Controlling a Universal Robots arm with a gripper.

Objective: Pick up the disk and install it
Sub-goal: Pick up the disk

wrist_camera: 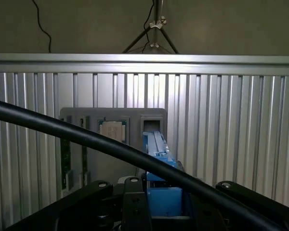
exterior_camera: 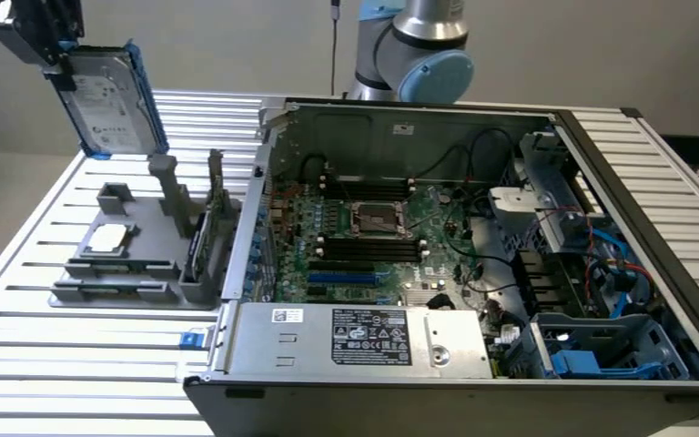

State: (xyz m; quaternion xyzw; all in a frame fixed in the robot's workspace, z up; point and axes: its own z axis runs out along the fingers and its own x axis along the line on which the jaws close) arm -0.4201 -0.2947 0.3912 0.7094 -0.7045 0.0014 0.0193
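The disk, a silver-grey drive with a white label in a blue carrier, hangs upright in the air at the exterior view's upper left. It is well above the grey holder on the slatted table. My gripper is shut on the disk's upper end. In the wrist view the blue carrier of the disk sticks out from between my gripper's black fingers, with the grey holder beneath it.
An open computer case lies on the table at the exterior view's right, with the motherboard exposed. Its grey power-supply box sits at the front and a blue drive bay at the front right. A small silver chip rests on the holder.
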